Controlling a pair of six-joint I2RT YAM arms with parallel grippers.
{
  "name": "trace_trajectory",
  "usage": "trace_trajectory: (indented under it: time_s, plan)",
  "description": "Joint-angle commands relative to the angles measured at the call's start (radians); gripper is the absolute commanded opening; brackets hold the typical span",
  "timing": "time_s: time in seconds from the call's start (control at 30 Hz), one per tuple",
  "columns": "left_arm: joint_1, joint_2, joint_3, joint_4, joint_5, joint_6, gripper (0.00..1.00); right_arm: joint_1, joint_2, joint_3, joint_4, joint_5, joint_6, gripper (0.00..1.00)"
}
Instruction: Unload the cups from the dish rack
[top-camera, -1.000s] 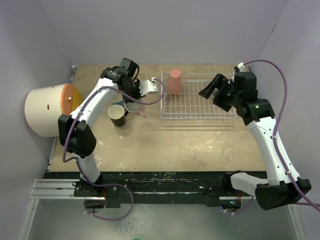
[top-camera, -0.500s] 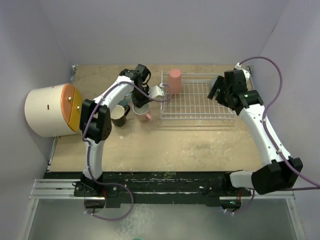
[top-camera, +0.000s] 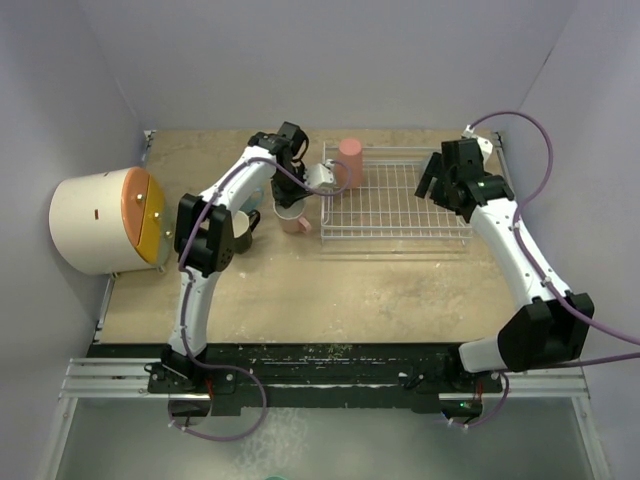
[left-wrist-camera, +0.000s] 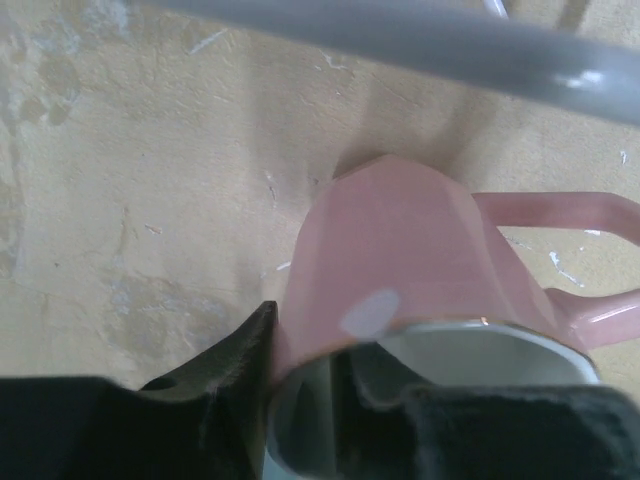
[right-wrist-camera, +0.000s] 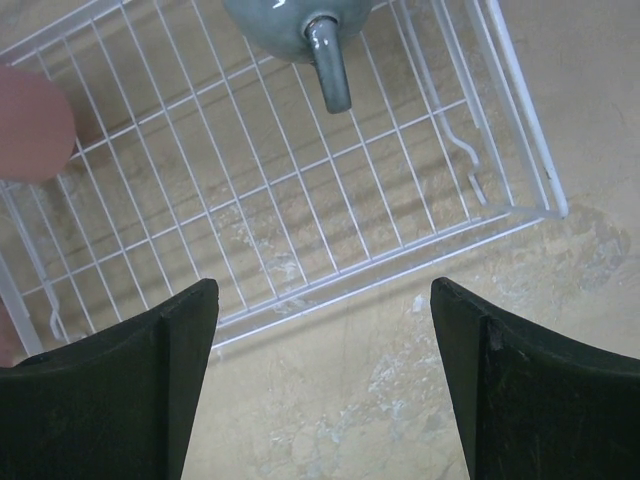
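My left gripper (top-camera: 290, 205) is partly open and opening at the rim of the pale pink mug (top-camera: 295, 222), one finger outside and one inside (left-wrist-camera: 335, 370). The mug (left-wrist-camera: 400, 240) is upright just left of the dish rack (top-camera: 400, 215). The salmon-red tumbler (top-camera: 349, 162) stands upside down in the rack's far left corner. My right gripper (top-camera: 432, 180) is open and empty over the rack's right end (right-wrist-camera: 322, 300). A dark grey-blue mug (right-wrist-camera: 290, 20) sits in the rack (right-wrist-camera: 300, 200), handle towards me, hidden in the top view. The black mug (top-camera: 236, 230) is on the table. The light blue mug is hidden.
The large cream drum with orange lid (top-camera: 95, 222) lies at the left edge of the table. My left arm's elbow (top-camera: 205, 240) hangs over the black mug. Purple-grey walls close in the back and both sides.
My left arm has swung right towards the rack, and the pink mug has shifted right with it. My right gripper has edged slightly right and farther back, still open.
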Motion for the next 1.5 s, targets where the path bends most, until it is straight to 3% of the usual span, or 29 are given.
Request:
trace_trajectory:
  time_s: [0.0, 0.13, 0.2, 0.3, 0.67, 0.83, 1.33, 1.47]
  plan:
    - [0.000, -0.018, 0.045, 0.048, -0.013, 0.010, 0.43, -0.048, 0.029, -0.010, 0.059, 0.028, -0.042, 0.88]
    - [0.000, -0.067, 0.004, 0.100, -0.019, 0.014, 0.68, -0.087, 0.109, 0.014, 0.089, 0.003, -0.046, 0.86]
    - [0.000, -0.086, 0.005, 0.103, -0.020, 0.013, 0.72, -0.092, 0.159, 0.037, 0.109, -0.012, -0.045, 0.86]
    - [-0.001, -0.130, -0.004, 0.100, -0.020, 0.013, 0.99, -0.092, 0.256, 0.101, 0.108, 0.000, -0.061, 0.85]
    - [0.001, -0.482, -0.185, 0.215, -0.034, -0.048, 0.99, -0.106, 0.539, 0.355, 0.085, 0.046, -0.144, 0.80]
    - [0.009, -0.634, -0.288, 0.290, -0.040, -0.108, 0.99, -0.110, 0.600, 0.387, 0.102, 0.070, -0.186, 0.75]
    - [0.027, -0.762, -0.361, 0.231, 0.039, -0.213, 0.99, -0.096, 0.585, 0.338, 0.143, 0.072, -0.207, 0.32]
    - [0.027, -0.789, -0.375, 0.223, 0.061, -0.217, 0.99, -0.075, 0.585, 0.333, 0.130, 0.118, -0.194, 0.24]
